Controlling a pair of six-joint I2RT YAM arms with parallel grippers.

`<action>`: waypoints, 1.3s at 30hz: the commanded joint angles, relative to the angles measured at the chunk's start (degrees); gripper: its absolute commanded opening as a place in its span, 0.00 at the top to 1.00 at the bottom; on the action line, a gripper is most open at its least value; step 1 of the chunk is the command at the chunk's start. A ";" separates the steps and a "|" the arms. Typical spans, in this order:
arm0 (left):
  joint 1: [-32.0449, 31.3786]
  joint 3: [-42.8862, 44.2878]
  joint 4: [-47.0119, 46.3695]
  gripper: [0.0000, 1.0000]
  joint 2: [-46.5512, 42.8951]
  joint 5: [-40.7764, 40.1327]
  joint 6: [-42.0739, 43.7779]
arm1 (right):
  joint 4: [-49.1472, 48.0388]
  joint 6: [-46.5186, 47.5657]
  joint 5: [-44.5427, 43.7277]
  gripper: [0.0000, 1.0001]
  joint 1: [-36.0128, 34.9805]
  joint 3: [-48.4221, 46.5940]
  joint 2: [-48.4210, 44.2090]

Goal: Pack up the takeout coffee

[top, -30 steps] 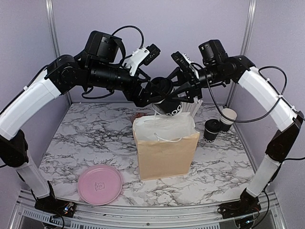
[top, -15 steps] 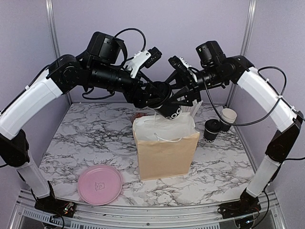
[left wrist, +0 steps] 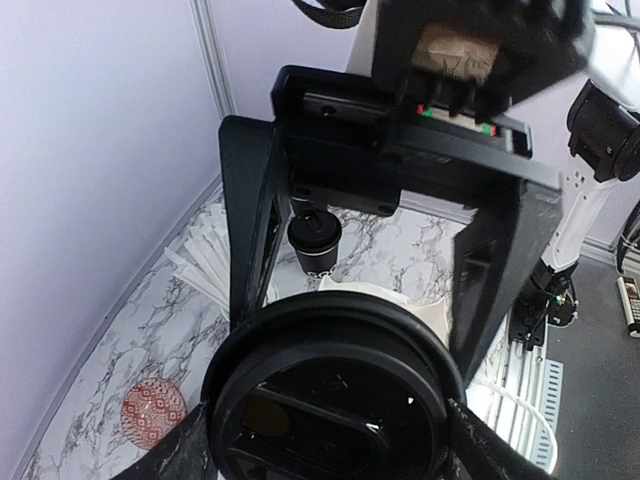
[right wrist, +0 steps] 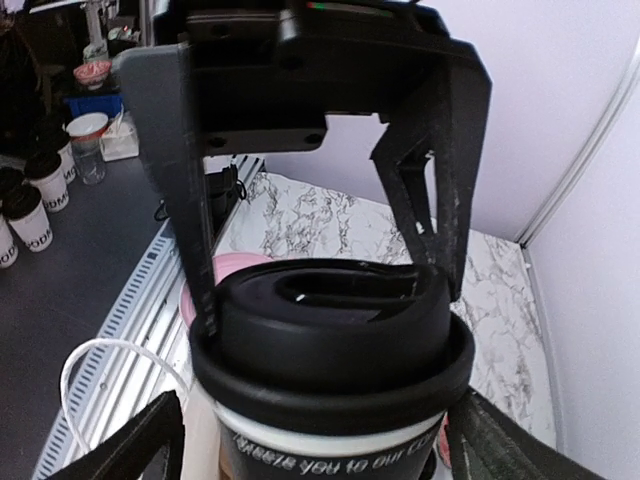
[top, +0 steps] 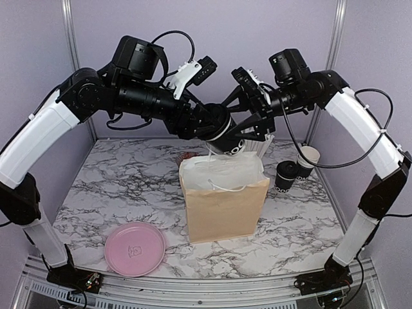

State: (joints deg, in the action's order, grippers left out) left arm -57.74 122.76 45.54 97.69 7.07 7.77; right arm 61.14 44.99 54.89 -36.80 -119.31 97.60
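As two robot arms meet over a marble table (top: 109, 193), the left gripper (top: 215, 127) and the right gripper (top: 250, 129) close in from either side on one takeout coffee cup (top: 234, 147), lidded and tilted, high in the centre of the overhead frame. It hangs just above the open mouth of a brown paper bag (top: 224, 206), which stands upright at mid-frame. At centre right a second lidded cup (top: 285, 176) sits on the table just beside an unlidded cup (top: 308, 159). A pink plate (top: 135, 249) lies at lower left.

From the left wrist, the cup's round black lid (left wrist: 335, 410) fills the bottom of the frame, spanning the gap between the left fingers (left wrist: 250, 250), which flank its rim. Whether they press on it cannot be told. The second lidded cup shows small at centre, upright on the table.

From the right wrist, the same lid sits at lower centre, with white lettering on the cup wall beneath it and the right fingers (right wrist: 190, 210) spread to either side. Whether they are clamped or merely alongside cannot be told. The pink plate peeks out left of the lid.
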 commanded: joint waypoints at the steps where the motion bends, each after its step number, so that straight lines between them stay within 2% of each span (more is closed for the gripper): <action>1: 0.43 2.35 1.20 0.26 -5.55 -6.23 -0.14 | 3.83 0.46 4.90 0.07 2.70 -6.74 -1.22; 3: 0.43 2.06 1.38 0.26 -7.89 -9.83 0.23 | 3.76 -0.45 6.43 0.01 5.28 -7.76 -1.55; 8: 1.26 -1.29 2.97 0.25 -13.26 -21.33 0.25 | 1.55 -3.46 5.66 0.01 10.78 -6.43 -2.55; 10: 3.06 -2.53 5.21 0.26 -14.11 -26.68 -1.61 | -0.15 -5.01 3.39 0.01 12.66 -4.67 -3.40; 12: 7.21 -4.90 7.92 0.26 -14.34 -28.10 -5.23 | -1.11 -5.17 0.23 0.01 14.48 -2.42 -4.28; 20: 20.44 -23.67 10.89 0.28 -11.38 -24.08 -13.95 | -4.82 -5.22 -20.43 0.01 17.38 9.49 -8.05; 26: 23.31 -30.50 9.64 0.28 -6.03 -19.47 -15.06 | -4.52 -1.76 -37.61 0.03 19.05 17.76 -8.92; 33: 25.83 -35.46 4.63 0.29 -2.02 -12.40 -14.55 | -1.28 -0.73 -41.54 0.08 26.69 19.47 -2.97; 39: 26.74 -37.08 2.79 0.28 1.24 -10.30 -13.77 | -0.26 0.80 -46.54 0.11 27.58 20.71 0.84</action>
State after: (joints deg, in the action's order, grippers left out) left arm -31.59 86.70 50.76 96.68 -5.85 -6.42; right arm 59.09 44.42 12.84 -9.17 -99.11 96.90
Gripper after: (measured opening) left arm 0.719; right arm 0.901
